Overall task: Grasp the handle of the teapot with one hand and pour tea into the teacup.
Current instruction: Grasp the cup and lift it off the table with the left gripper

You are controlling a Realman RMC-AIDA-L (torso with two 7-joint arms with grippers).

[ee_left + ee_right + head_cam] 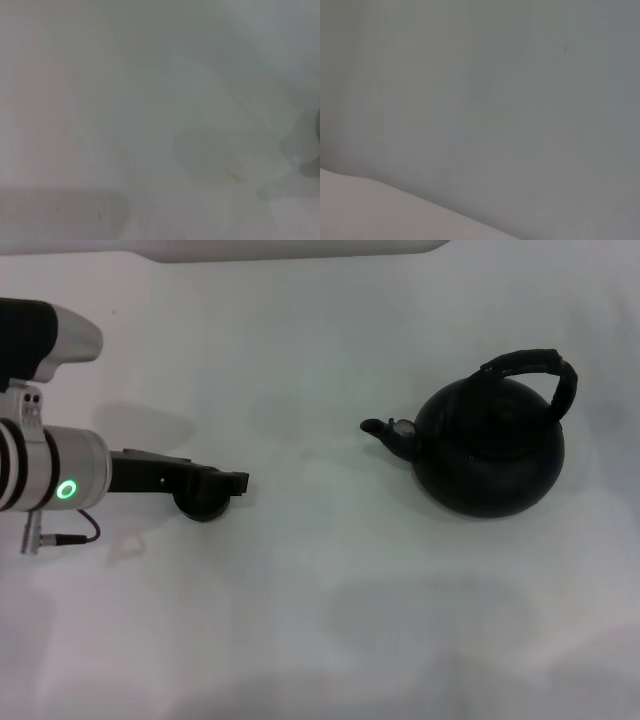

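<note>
White tabletop (pixel 330 620): plain, matte, fills nearly all of the head view; faint soft shadows across it; a pale rounded edge (pixel 290 248) at the far side. Both wrist views show only blank pale surface, save for part of a dark object at the right edge of the left one.

Left arm (pixel 50 470): white and black housing with a lit green ring, reaching in from the left side, low over the table.

Teapot (pixel 490 450): round, matte black, upright on the right part of the table, spout (pixel 385 430) pointing toward the left arm. Handle (pixel 535 368): black arched bail, standing raised over the lid, free of any grip.

Left gripper (pixel 235 483): black, at the teacup; finger spread cannot be told.

Teacup (pixel 203 505): small, dark, partly hidden under the gripper, well apart from the teapot.
</note>
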